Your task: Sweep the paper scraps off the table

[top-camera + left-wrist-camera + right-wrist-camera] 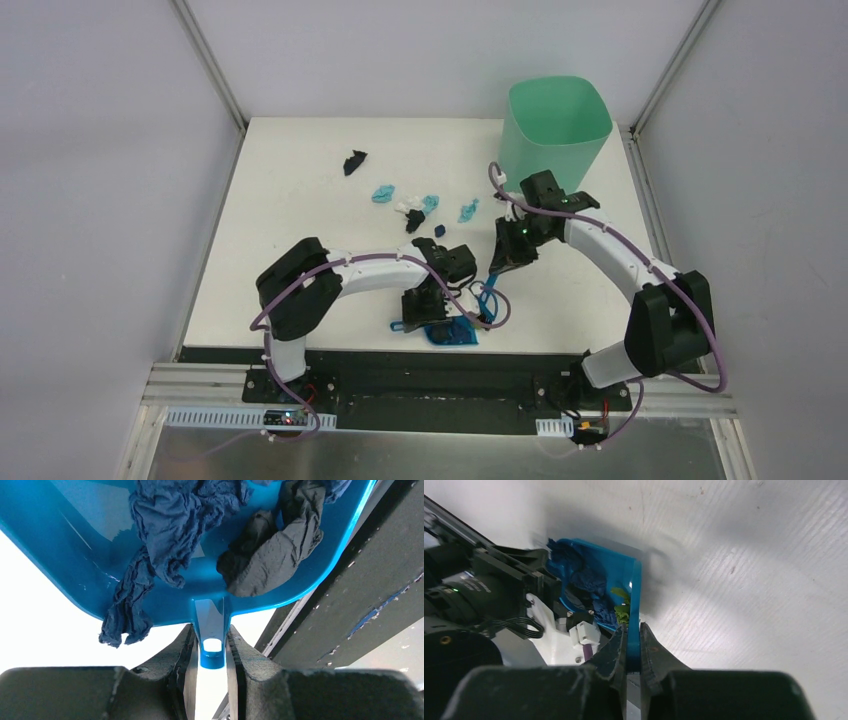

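Note:
Several paper scraps lie mid-table: a black one [354, 160], teal ones [383, 193] [468, 210], a white, teal and black cluster [415, 211] and a dark blue bit [440, 230]. My left gripper [428, 305] [211, 630] is shut on the handle of the blue dustpan [452, 334] [212, 647] near the table's front edge. The pan holds a dark blue scrap [170, 525] and a black scrap [272, 555]. My right gripper [503, 262] [633, 627] is shut on the blue brush handle [636, 600] just above the pan [599, 567]; a green scrap [621, 611] shows there. The bristles are hidden.
A light green bin [555, 125] stands at the table's back right corner, just behind the right arm. The table's black front edge [380, 353] runs right under the dustpan. Grey walls close in the left, right and back sides.

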`<state>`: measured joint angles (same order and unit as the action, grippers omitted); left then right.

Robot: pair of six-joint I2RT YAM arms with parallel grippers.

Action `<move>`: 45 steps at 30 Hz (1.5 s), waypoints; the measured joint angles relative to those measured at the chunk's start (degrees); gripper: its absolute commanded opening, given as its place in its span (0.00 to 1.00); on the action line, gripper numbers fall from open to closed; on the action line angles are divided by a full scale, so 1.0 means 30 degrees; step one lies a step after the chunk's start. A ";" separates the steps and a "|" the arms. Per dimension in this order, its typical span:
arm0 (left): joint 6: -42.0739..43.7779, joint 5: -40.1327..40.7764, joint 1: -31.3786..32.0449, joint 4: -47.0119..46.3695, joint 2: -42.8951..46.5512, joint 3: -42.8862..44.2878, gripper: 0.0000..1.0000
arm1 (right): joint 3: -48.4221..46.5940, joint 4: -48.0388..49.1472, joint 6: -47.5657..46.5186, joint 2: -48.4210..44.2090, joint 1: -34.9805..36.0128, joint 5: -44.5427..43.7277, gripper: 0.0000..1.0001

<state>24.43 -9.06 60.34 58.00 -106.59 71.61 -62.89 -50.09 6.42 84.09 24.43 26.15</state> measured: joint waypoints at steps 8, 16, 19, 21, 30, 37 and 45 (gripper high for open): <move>-0.0437 0.0000 0.0007 -0.0721 -0.0007 0.0051 0.00 | -0.0831 0.0153 0.1435 0.0313 -0.2484 0.2106 0.00; -0.0510 -0.0146 0.0000 -0.1858 -0.0015 0.0051 0.00 | -0.1552 -0.0321 0.1406 0.0532 -0.3286 0.2718 0.00; -0.0510 -0.0138 0.0000 -0.1923 -0.0007 0.0051 0.00 | -0.2280 -0.0809 0.0372 0.0270 -0.3468 0.0867 0.00; -0.0503 -0.0131 0.0000 -0.1872 -0.0007 0.0073 0.00 | -0.2266 -0.0743 -0.0277 -0.0663 -0.3490 -0.0787 0.00; -0.0342 -0.0153 0.0000 -0.0714 -0.0430 0.1071 0.00 | -0.0022 -0.0721 -0.1188 -0.3395 -0.2703 -0.3789 0.00; -0.0342 -0.0153 0.0000 -0.0255 -0.1093 0.1603 0.00 | 0.1180 -0.1035 -0.1013 -0.1872 -0.1472 -0.3912 0.00; -0.0342 -0.0168 0.0000 0.0051 -0.1399 0.2011 0.00 | 0.1144 -0.0787 -0.0313 -0.1333 -0.0809 -0.3082 0.00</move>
<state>23.40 -9.56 60.34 58.15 -110.78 77.65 -59.46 -52.45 5.48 80.09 22.00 16.91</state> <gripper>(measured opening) 0.226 0.079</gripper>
